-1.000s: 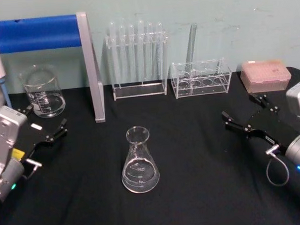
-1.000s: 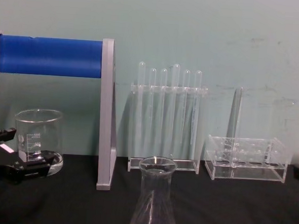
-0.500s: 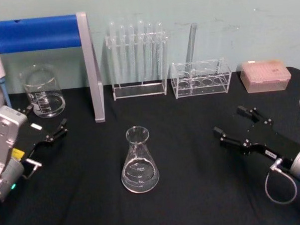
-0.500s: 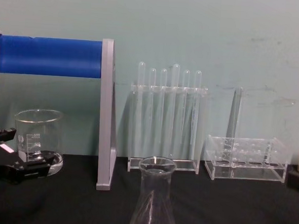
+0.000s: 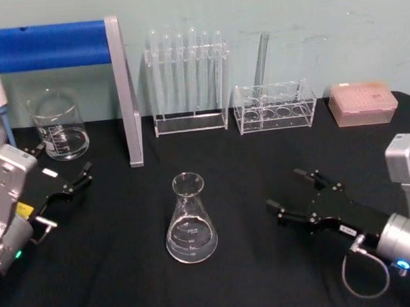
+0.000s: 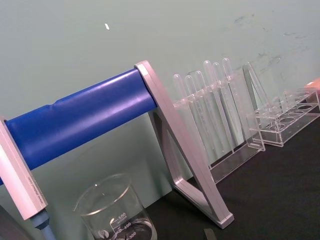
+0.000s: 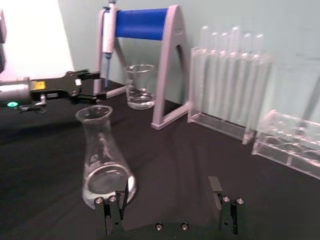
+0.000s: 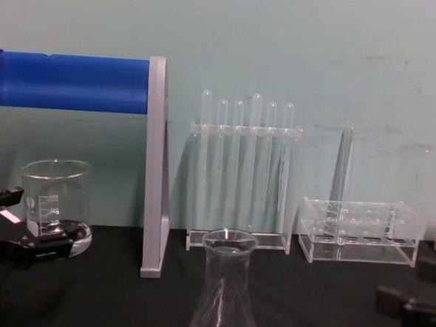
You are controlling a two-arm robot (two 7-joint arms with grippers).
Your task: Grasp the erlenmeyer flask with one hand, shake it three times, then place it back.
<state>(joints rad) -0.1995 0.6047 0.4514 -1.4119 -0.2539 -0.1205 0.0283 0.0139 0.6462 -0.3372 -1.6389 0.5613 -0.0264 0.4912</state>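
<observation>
Black table (image 5: 259,158), erlenmeyer flask (image 5: 191,222) upright at its middle — thin glass, likely light, slick, breakable. Right gripper (image 5: 284,189) hovers near it, jaws wide apart, not touching — the narrow neck looks safest. Left gripper (image 5: 61,163) parked by the beaker (image 5: 57,126), jaws apart.

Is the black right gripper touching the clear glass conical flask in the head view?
No, the black right gripper is open, right of the clear glass conical flask, with bare black table between them.

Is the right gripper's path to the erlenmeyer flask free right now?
Probably yes: the right gripper is open and faces the erlenmeyer flask across the black table, with nothing standing between them.
</observation>
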